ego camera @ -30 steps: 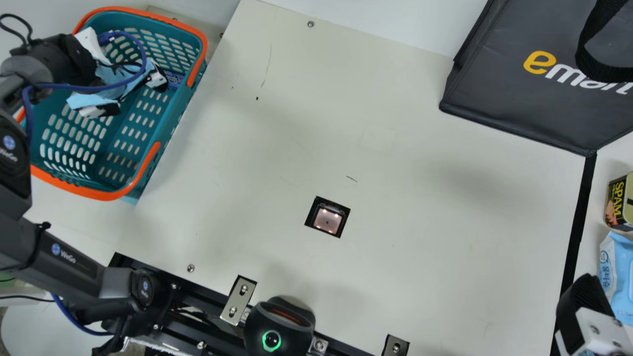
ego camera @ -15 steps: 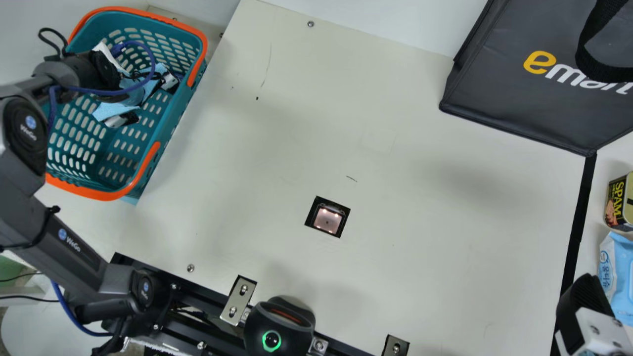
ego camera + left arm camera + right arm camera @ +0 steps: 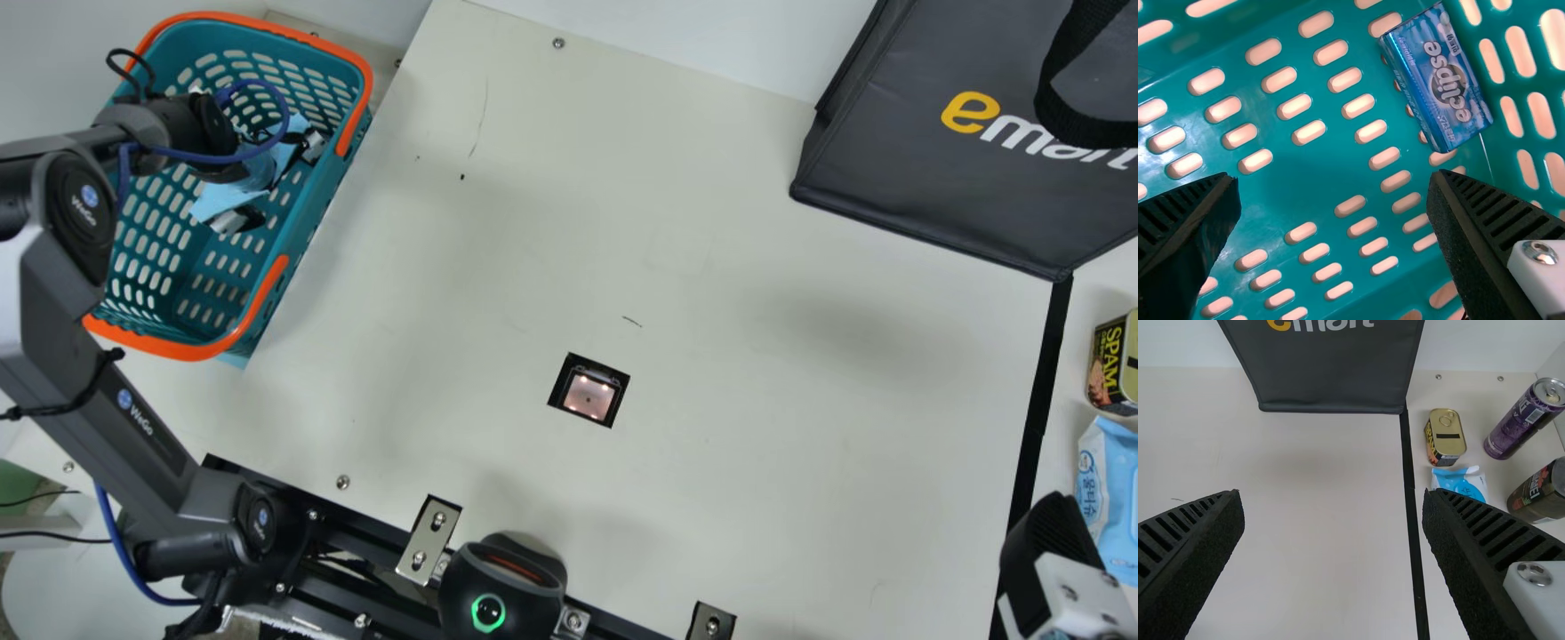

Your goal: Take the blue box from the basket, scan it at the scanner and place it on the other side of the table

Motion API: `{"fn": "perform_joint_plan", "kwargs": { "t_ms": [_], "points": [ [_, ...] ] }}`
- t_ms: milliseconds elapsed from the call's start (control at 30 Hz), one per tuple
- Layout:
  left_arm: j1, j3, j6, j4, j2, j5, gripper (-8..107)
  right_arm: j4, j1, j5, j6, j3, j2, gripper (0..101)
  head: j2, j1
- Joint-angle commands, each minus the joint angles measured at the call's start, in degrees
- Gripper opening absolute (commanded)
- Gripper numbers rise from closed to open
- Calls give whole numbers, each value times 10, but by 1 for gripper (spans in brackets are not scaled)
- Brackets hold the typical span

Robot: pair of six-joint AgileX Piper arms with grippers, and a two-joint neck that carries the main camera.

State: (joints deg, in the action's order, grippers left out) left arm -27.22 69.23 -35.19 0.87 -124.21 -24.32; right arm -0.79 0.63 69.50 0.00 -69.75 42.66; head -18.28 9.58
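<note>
My left gripper [image 3: 1333,179], the nearer hand, hangs wide and empty. Beyond its fingertips, toward the white-mounted finger's side, the blue box [image 3: 1436,80] lies aslant in the basket [image 3: 182,350], main view's upper left; I'd shift sideways, then twist slightly.

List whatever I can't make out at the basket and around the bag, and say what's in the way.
- Basket: part of its left side, main view, behind the left arm.
- Blue box: its underside, left wrist view, turned toward the basket.
- Black bag: its upper part, main and right wrist views, cut by the top edge.
- Dark container: its far end, right wrist view, cut by the right edge.
</note>
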Motion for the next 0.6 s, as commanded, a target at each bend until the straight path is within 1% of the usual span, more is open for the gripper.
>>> {"fn": "perform_joint_plan", "kwargs": {
  "t_ms": [0, 233, 567],
  "points": [
    [0, 4, -6, -2, -3, -1, 90, 0, 0, 0, 0, 0, 0, 95, -1, -17],
    [1, 24, -28, -12, -16, -14, 90, 0, 0, 0, 0, 0, 0, 95, -1, -17],
    [1, 68, -49, -13, -41, -44, 90, 0, 0, 0, 0, 0, 0, 95, -1, -17]
  ]
}}
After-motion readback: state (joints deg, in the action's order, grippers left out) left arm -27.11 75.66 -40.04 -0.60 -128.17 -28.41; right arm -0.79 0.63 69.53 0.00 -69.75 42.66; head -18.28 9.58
